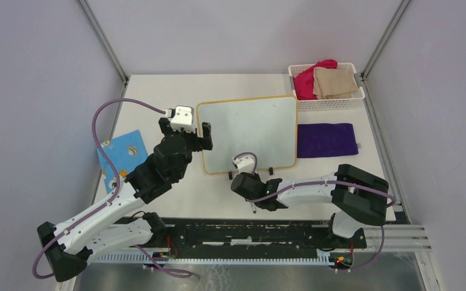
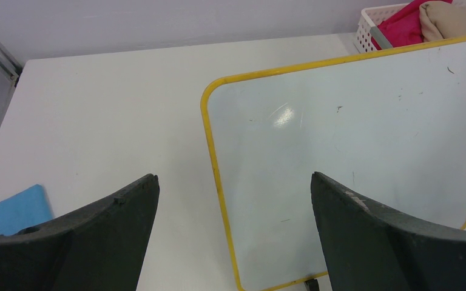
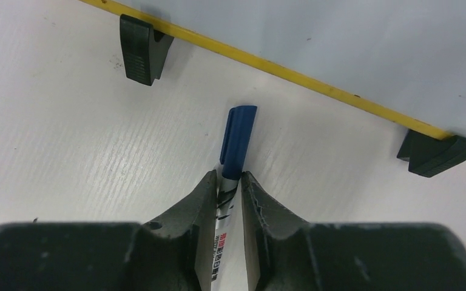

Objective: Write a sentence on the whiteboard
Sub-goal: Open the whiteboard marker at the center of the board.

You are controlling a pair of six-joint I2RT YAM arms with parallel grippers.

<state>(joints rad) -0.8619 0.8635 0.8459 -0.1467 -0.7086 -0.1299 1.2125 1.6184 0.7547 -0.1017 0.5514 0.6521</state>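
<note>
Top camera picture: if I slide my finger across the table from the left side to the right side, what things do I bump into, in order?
blue card → whiteboard → purple cloth

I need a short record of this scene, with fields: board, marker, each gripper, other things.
board: board blank, nothing written yet
marker: marker with blue cap on, lying on table just before the board's near edge
right gripper: right gripper closed on marker barrel
left gripper: left gripper open, at board's left edge
other: basket, purple cloth, blue card
</note>
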